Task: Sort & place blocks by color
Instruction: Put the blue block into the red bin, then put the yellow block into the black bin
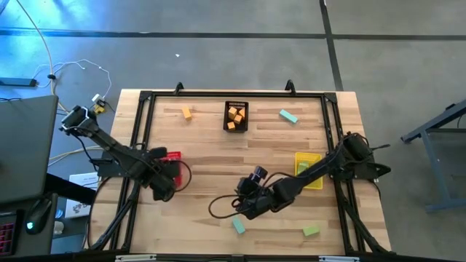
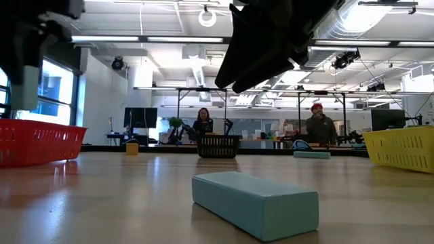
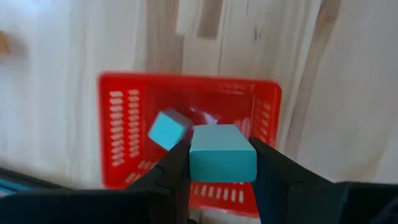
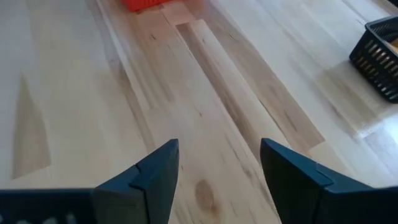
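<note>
My left gripper (image 3: 221, 163) is shut on a teal block (image 3: 222, 149) and hangs over the red basket (image 3: 124, 112), which has another teal block (image 3: 168, 129) lying in it. In the high view this gripper (image 1: 162, 188) is at the basket's near edge. My right gripper (image 4: 219, 155) stands open over bare wood near the table's middle front (image 1: 240, 206), with nothing between its fingers. Loose on the table are a teal bar (image 1: 238, 225), a light green block (image 1: 312, 231), a far teal block (image 1: 288, 116) and an orange block (image 1: 187, 113). My left gripper pinches the teal block by two opposite sides (image 3: 196, 158) between its two fingers. The fingers (image 3: 171, 171) come from above and point steeply down. The block is lifted clear, above the inside of the red basket.
A black basket (image 1: 236, 116) with several orange blocks stands at the far middle. A yellow basket (image 1: 308, 169) is partly under my right arm. A black frame (image 1: 145, 98) runs around the tabletop. People sit beyond the far edge (image 2: 203, 122).
</note>
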You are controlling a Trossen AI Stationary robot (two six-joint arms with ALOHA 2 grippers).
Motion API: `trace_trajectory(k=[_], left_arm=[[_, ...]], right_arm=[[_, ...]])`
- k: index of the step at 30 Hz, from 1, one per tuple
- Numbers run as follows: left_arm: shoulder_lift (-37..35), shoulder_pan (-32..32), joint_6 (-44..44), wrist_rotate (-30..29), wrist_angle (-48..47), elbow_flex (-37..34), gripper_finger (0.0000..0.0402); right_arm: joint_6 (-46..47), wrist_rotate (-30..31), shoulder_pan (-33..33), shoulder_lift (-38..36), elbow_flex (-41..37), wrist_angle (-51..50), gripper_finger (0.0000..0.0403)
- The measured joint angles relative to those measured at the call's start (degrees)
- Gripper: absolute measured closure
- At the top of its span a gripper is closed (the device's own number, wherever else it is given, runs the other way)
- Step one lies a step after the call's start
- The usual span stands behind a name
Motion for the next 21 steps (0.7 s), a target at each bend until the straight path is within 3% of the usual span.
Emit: trace_trajectory(k=[10,21], left_arm=[[0.4,-0.4,-1.0,0.4,1.0,-5.2,0.0275],[0.4,-0.1,-0.8,0.3,2.0,-5.2,0.0208]], right_arm=[[-2.0,0.0,-1.6,0.0,0.0,0.0,0.0192],[-2.0,0.0,-1.7,0.0,0.0,-0.2,0.0192]])
